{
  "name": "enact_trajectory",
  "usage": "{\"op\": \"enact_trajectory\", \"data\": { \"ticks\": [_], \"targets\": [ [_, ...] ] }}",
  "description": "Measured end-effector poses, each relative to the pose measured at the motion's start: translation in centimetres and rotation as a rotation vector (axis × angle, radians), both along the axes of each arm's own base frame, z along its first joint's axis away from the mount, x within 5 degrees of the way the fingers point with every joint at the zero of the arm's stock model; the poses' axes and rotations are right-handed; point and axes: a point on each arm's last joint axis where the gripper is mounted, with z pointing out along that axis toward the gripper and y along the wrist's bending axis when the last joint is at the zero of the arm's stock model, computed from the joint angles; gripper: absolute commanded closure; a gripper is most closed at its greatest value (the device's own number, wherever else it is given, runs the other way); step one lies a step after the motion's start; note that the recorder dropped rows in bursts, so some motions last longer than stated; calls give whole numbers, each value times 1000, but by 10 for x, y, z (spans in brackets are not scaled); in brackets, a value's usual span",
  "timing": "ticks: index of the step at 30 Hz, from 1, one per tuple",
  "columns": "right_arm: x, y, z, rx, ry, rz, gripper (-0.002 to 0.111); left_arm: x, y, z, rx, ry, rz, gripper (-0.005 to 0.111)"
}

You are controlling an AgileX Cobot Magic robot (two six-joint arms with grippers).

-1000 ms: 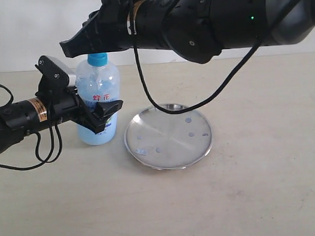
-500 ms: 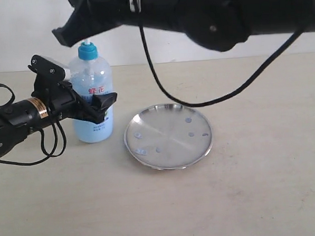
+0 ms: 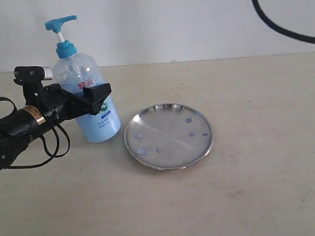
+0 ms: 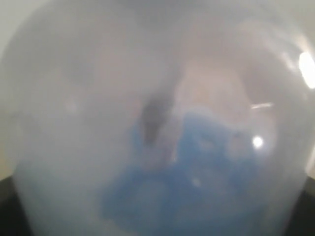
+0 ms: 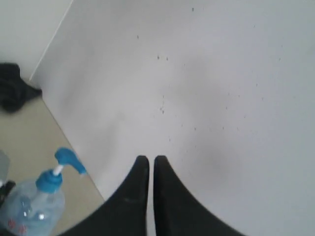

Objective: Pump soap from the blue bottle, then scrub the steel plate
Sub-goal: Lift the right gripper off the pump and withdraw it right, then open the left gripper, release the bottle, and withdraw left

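The blue bottle (image 3: 88, 98) stands tilted on the table, its pump head (image 3: 60, 23) raised. My left gripper (image 3: 90, 100) is shut around the bottle's body. In the left wrist view the bottle (image 4: 157, 123) fills the frame, blurred, with pale blue soap (image 4: 197, 182) inside. The steel plate (image 3: 168, 135) lies to the right of the bottle, dotted with small bluish soap droplets (image 3: 190, 134). My right gripper (image 5: 150, 160) is shut on nothing, high up and facing the wall; the bottle (image 5: 34, 204) shows below it. In the exterior view only its cable (image 3: 279, 24) shows.
A white wall (image 3: 194, 21) rises behind the beige table (image 3: 246, 198). The left arm's black cable (image 3: 53, 147) loops on the table beside the bottle. A dark object (image 5: 15, 91) lies near the wall in the right wrist view.
The right arm has risen out of the exterior view, off the pump head, which has come up. The left gripper has moved the bottle slightly left and tilted it.
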Motion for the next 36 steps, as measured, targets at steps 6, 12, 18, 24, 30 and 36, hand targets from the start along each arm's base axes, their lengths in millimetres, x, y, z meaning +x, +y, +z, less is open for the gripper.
{"op": "enact_trajectory", "data": {
  "ticks": [6,12,18,24,30,36],
  "targets": [
    [-3,-9,-10,-124,52,-61,109,-8,-2,-10,142,-154,-71,103],
    [-14,-21,-16,-24,71,-65,109,-11,-6,-11,210,-230,-127,103],
    [-40,-72,-28,184,77,-144,109,-11,-6,-12,213,-232,-129,103],
    [-95,-116,-53,330,119,-241,109,-11,-6,-12,213,-232,-129,99],
    [-125,-134,-123,369,331,-349,109,-11,-6,-12,214,-231,-129,55],
    [-131,-137,-155,427,441,-385,109,-11,-6,-13,231,-227,-135,-3]
  ]
}}
